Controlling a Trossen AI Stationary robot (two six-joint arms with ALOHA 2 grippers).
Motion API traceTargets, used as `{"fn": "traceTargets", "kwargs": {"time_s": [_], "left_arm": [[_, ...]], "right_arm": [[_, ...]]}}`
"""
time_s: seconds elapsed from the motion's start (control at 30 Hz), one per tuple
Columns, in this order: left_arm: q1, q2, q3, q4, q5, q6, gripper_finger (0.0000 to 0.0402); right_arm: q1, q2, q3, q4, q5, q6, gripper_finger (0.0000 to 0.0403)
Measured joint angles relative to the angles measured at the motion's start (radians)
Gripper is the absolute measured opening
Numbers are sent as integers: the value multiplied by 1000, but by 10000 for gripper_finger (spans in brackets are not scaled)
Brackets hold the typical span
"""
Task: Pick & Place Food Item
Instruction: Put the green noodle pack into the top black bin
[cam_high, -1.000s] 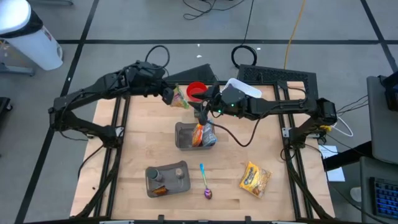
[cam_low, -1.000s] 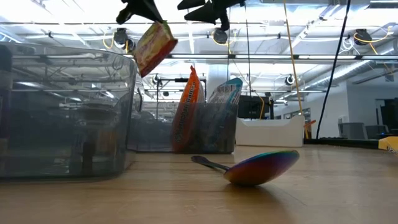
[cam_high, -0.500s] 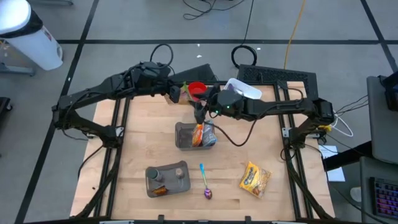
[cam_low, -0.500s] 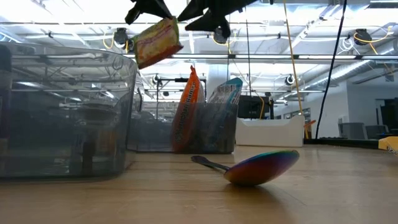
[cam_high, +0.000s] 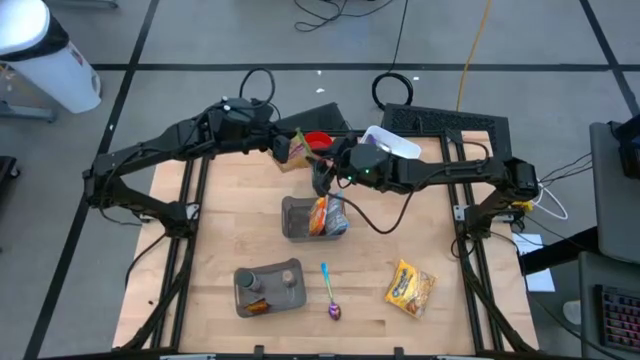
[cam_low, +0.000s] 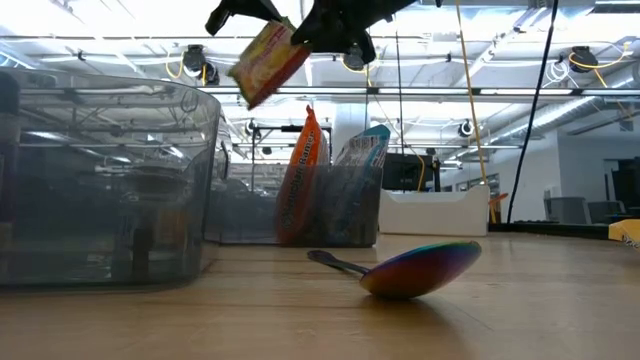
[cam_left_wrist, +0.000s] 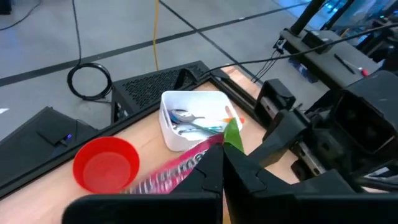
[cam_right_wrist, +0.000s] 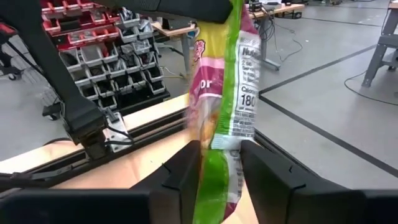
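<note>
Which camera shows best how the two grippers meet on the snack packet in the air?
The right wrist view: the snack packet hangs between the right gripper fingers, nearly touching. The left wrist view shows the left gripper shut on its edge. The high view shows it small; the low view shows it tilted below both grippers.

The snack packet (cam_right_wrist: 224, 93) is yellow, pink and green with black print on a white panel; a red bowl (cam_left_wrist: 106, 163), a white tub (cam_left_wrist: 194, 118), an orange bag (cam_low: 303, 175) beside a blue one (cam_low: 360, 165) in a clear grey bin (cam_high: 296, 219), an iridescent rainbow spoon (cam_low: 415, 268), pale wood bench (cam_high: 225, 235)
</note>
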Motion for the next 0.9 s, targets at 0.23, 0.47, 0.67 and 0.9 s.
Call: {"fn": "traceTargets", "kwargs": {"time_s": [0.23,0.47,0.67,0.9], "left_arm": [[-7,0,0,2,10,5,0],[-27,0,0,2,7,15,0],[-38,0,0,2,6,79,10],[-9,0,0,-2,95,120,51]], "right_arm": [[0,0,0,-16,0,0,39],[0,0,0,-19,0,0,7],[0,0,0,-20,-2,-26,1],[2,0,0,-19,-59,-27,1]]}}
